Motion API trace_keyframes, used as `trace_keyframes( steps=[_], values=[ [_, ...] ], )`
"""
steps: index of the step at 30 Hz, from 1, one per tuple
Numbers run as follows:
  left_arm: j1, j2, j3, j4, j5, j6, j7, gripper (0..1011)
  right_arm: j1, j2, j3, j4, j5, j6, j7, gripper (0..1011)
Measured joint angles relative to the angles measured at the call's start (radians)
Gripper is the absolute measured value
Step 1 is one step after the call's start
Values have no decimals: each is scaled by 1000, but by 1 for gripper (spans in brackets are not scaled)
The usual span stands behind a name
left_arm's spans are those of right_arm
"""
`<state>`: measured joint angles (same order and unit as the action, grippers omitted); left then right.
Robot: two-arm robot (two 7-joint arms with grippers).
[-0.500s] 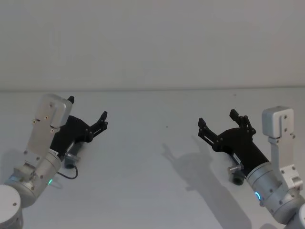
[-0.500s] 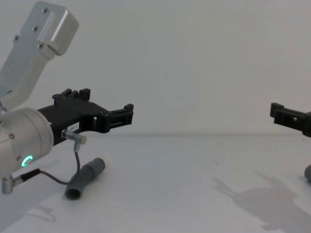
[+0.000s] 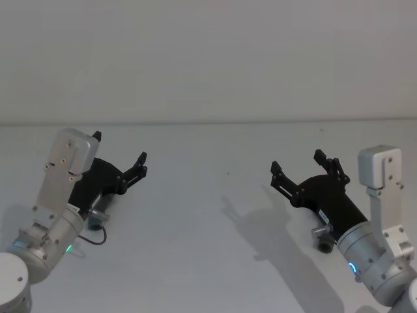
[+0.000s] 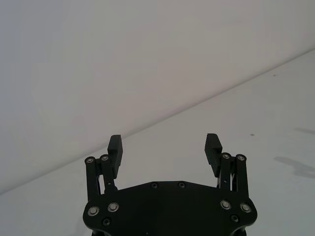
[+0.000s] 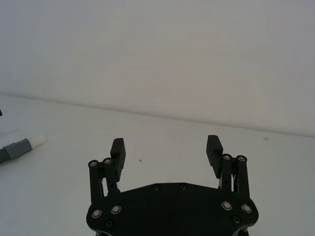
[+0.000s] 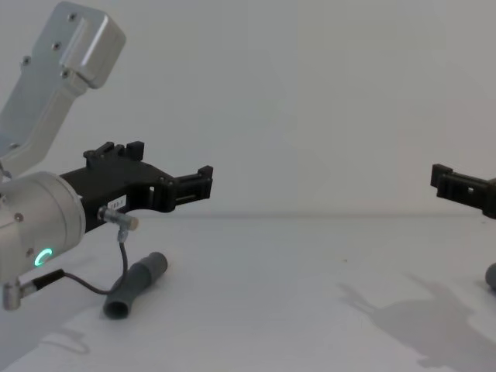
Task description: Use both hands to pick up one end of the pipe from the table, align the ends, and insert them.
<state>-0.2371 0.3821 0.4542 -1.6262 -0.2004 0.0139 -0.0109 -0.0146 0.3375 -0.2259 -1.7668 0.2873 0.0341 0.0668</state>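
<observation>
One dark grey pipe piece [image 3: 98,215] [image 6: 138,283] lies on the white table [image 3: 208,215] just under my left gripper [image 3: 120,149] [image 4: 165,147]. That gripper hovers above it, open and holding nothing. The other grey piece [image 3: 324,242] [image 6: 491,275] lies beneath my right gripper [image 3: 297,162] [image 5: 166,147], which is also open, empty and raised off the table. In the right wrist view a grey tube with a white tip [image 5: 17,146] lies far off on the table. The piece at the left shows an open mouth towards the chest camera.
A thin black cable [image 6: 116,256] loops from the left wrist down beside the left pipe piece. A plain pale wall stands behind the table. The table's middle [image 3: 215,189] between the two arms is bare white surface with the arms' shadows.
</observation>
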Motion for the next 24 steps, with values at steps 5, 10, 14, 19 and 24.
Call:
trace_keyframes(
  steps=[5, 10, 14, 19, 24],
  values=[
    [0, 0, 0, 0, 0, 0, 0, 1001, 0, 0, 0, 0, 0, 0, 0, 1001],
    [0, 0, 0, 0, 0, 0, 0, 1001, 0, 0, 0, 0, 0, 0, 0, 1002],
    [0, 0, 0, 0, 0, 0, 0, 1001, 0, 0, 0, 0, 0, 0, 0, 1002],
    [0, 0, 0, 0, 0, 0, 0, 1002, 0, 0, 0, 0, 0, 0, 0, 1002],
    [0, 0, 0, 0, 0, 0, 0, 1001, 0, 0, 0, 0, 0, 0, 0, 1001]
  ],
)
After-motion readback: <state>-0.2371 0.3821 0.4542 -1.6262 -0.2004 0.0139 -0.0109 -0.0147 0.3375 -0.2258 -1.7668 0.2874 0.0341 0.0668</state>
